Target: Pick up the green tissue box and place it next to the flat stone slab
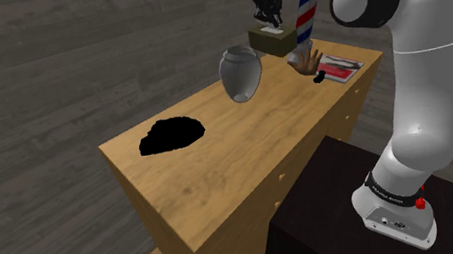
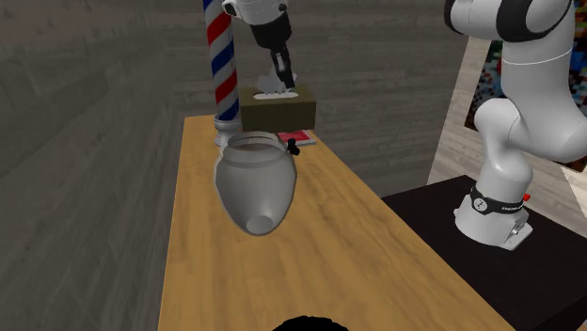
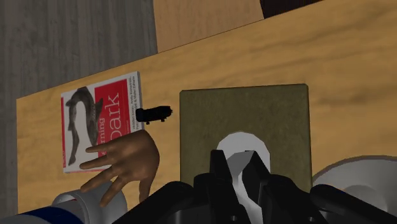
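Note:
The olive-green tissue box [image 1: 273, 40] [image 2: 278, 109] [image 3: 245, 121] is at the far end of the wooden table, and looks slightly raised off it. My gripper [image 1: 271, 24] [image 2: 282, 77] [image 3: 238, 167] comes down on its top from above. The fingers are shut on the white tissue [image 3: 236, 145] that sticks out of the box's slot. The flat stone slab [image 1: 172, 135] [image 2: 310, 324], drawn as a plain black patch, lies at the table's near end, far from the box.
A grey vase [image 1: 240, 72] [image 2: 256, 188] stands between box and slab. Near the box are a striped barber pole [image 1: 306, 3] [image 2: 222, 66], a brown hand model [image 1: 306, 60] [image 3: 127, 162], a red-and-white book [image 1: 338, 68] [image 3: 98, 127] and a small black object [image 3: 154, 114].

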Controlling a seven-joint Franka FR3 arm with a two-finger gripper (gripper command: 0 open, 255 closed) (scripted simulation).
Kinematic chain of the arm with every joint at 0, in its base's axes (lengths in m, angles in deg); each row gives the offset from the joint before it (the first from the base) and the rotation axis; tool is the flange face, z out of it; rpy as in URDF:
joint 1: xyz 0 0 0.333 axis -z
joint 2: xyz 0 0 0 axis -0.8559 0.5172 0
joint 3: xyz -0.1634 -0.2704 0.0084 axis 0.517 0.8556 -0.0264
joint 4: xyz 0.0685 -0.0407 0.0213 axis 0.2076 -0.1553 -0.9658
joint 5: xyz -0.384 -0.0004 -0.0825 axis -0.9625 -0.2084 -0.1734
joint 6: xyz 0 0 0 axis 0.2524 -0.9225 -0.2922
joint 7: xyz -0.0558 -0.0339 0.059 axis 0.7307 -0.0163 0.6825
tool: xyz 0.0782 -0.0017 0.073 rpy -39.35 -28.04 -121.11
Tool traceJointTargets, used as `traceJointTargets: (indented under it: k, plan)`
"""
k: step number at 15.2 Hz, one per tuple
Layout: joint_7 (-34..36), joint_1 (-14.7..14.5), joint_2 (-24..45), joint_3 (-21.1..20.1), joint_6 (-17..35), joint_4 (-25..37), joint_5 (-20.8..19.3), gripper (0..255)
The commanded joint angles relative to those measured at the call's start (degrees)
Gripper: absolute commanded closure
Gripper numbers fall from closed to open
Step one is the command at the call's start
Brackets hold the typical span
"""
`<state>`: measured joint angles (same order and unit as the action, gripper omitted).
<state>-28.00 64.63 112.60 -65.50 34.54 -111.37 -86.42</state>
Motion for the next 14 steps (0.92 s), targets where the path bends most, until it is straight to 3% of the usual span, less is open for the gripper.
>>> traceJointTargets:
  k: [1,7,14]
  plan:
    - [2.72,-2.17,-1.64,-0.90,-1.42,-1.58,0.24,255]
    - [10.39,-7.44,-5.05,-3.54,-4.08,-5.65,1.62,255]
    - [19.20,-13.29,-5.80,-6.75,-8.14,-5.75,4.15,255]
